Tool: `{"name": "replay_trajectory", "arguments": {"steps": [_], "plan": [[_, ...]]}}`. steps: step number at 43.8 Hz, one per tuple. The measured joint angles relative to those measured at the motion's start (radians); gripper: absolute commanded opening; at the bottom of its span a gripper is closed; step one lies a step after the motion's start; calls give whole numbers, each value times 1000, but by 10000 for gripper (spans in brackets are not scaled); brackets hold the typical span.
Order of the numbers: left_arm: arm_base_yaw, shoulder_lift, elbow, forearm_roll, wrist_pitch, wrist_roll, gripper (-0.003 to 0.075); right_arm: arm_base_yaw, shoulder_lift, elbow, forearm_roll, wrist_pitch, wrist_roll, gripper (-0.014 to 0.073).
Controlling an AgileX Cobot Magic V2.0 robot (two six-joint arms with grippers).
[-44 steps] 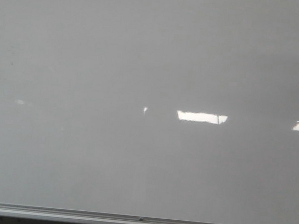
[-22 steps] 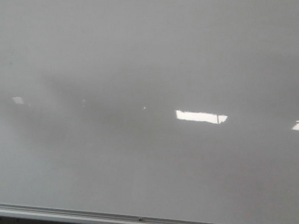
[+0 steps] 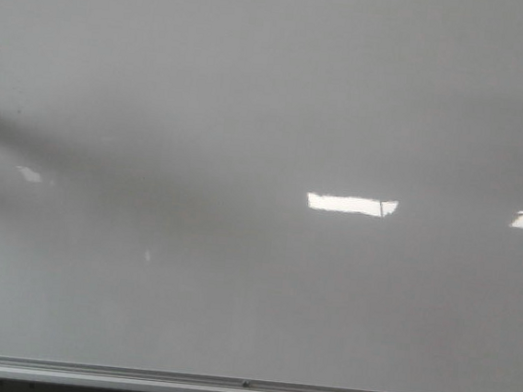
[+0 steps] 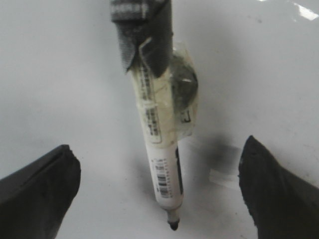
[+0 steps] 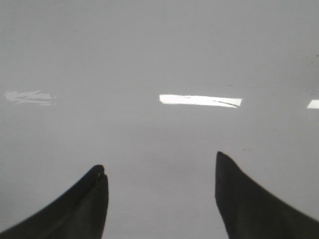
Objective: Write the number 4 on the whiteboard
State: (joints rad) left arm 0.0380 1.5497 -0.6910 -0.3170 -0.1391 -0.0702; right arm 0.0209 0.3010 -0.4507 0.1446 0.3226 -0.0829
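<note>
The whiteboard [image 3: 269, 113] is a glossy pale grey board that fills the front view; no marker lines of a number 4 show on it. Neither gripper shows in the front view. In the left wrist view my left gripper [image 4: 157, 144] has its dark fingers [image 4: 40, 184] wide apart. A white marker [image 4: 162, 149], its upper part wrapped in tape and dark foam, is between them, touching neither finger. Whether its black tip [image 4: 173, 225] is in contact with the board [image 4: 60, 74] cannot be told. My right gripper [image 5: 159, 162] is open and empty, facing the board [image 5: 159, 50].
A silver metal rail [image 3: 243, 386] runs along the board's bottom edge. Bright rectangular light reflections [image 3: 351, 205] lie mid-right on the board. A dim grey shadow [image 3: 26, 136] lies across the board's left side.
In the front view a dim shadow has appeared and spread across the left of the board. A small glint has moved left and then down. No line has appeared.
</note>
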Motion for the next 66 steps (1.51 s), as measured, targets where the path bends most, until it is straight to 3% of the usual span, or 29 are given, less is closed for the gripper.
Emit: {"name": "replay_trajectory", "arguments": {"steps": [6,12,17,24,34,40,45,53,66], "plan": [[0,28,-28,4,4,0,511,0,0,0,0,-4,0,487],[0,29,-36,9,8,0,400,0,0,0,0,-5,0,487],[0,31,-40,9,8,0,253,0,0,0,0,-6,0,487],[0,35,-44,9,24,0,-22,0,0,0,0,-6,0,487],[-2,14,-60,80,120,0,-20,0,0,0,0,-6,0,487],[-31,-50,-121,193,326,9,-20,0,0,0,0,-6,0,487],[-83,-106,-190,227,511,101,-20,0,0,0,0,21,0,487],[-232,-195,-254,238,708,312,-20,0,17,0,0,87,0,487],[-587,-324,-257,240,823,569,-20,70,98,-42,4,145,-5,487]]}}
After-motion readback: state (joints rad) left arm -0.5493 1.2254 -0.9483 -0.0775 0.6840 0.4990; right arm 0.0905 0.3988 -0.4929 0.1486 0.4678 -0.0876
